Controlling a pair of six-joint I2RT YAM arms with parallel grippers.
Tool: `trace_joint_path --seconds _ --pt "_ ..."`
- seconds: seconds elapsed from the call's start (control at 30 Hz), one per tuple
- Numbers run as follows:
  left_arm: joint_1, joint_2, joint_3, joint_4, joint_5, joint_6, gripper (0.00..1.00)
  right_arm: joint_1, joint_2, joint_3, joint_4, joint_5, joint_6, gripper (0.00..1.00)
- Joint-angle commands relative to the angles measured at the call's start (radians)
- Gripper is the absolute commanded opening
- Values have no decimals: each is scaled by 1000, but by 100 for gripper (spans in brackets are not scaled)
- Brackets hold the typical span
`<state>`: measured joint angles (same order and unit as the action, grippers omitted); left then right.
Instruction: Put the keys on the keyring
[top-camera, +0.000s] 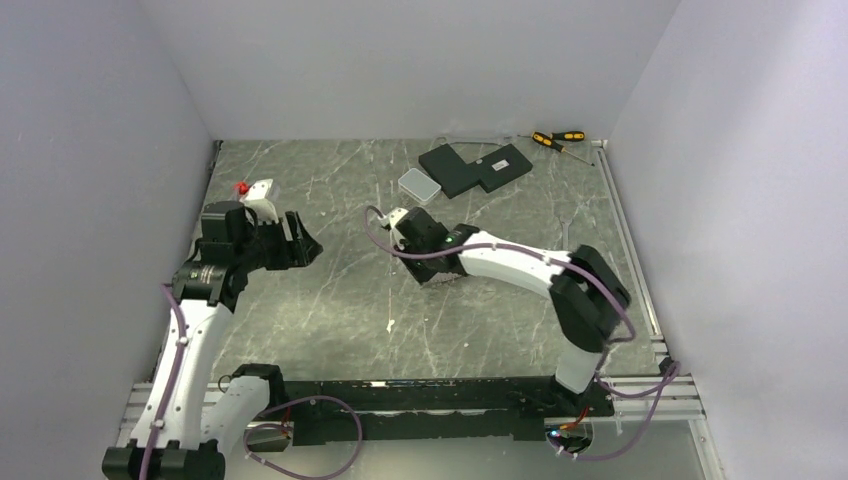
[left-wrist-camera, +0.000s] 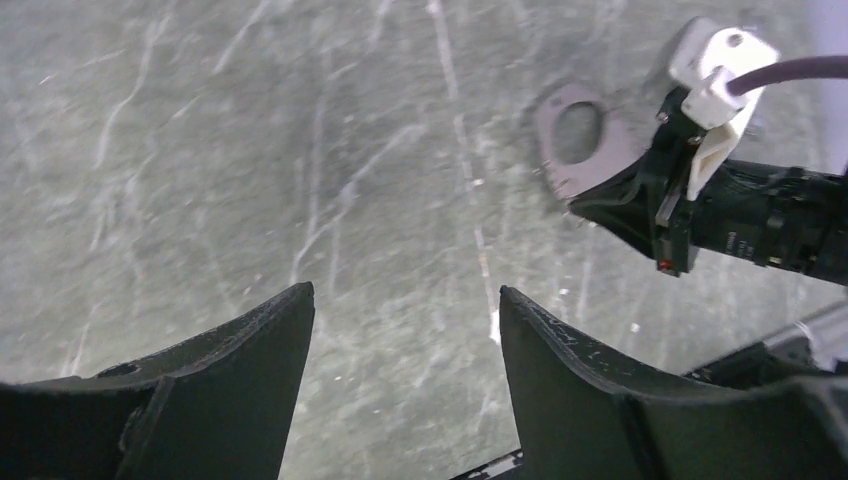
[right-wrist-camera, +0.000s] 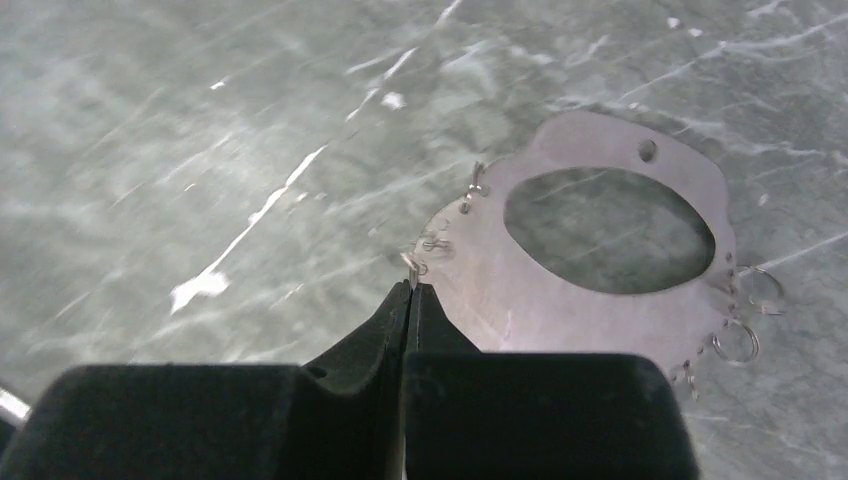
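The keyring (right-wrist-camera: 600, 300) shows as a flat silvery piece with a big oval hole, lying on the grey marble table. Tiny silvery rings (right-wrist-camera: 738, 340) and wire bits hang along its rim. My right gripper (right-wrist-camera: 411, 285) is shut at its left edge, with one tiny silvery wire bit (right-wrist-camera: 411, 266) pinched at the fingertips. In the left wrist view the keyring (left-wrist-camera: 560, 165) lies beside the right gripper (left-wrist-camera: 600, 205). In the top view the right gripper (top-camera: 436, 280) hides it. My left gripper (left-wrist-camera: 405, 292) is open and empty above bare table, left of it (top-camera: 305, 248).
A small white rounded box (top-camera: 418, 183), black flat plates (top-camera: 475, 167) and two screwdrivers (top-camera: 558, 140) lie at the back. A small white speck (top-camera: 390, 323) lies on the table in front. White walls close three sides.
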<state>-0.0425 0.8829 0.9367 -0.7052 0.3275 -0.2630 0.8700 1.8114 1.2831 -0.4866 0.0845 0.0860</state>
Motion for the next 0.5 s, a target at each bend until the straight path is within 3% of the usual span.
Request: trace_joint_path --seconds 0.0,0.3,0.47 --pt "-7 -56 -8 105 215 10 73 5 -174 -144 178 -157 -63 0" --pt "-32 -106 -52 209 394 -58 67 12 -495 -383 414 -316 -77 0" --pt "-70 -140 -94 289 409 -119 61 12 -620 -427 476 -377 -77 0"
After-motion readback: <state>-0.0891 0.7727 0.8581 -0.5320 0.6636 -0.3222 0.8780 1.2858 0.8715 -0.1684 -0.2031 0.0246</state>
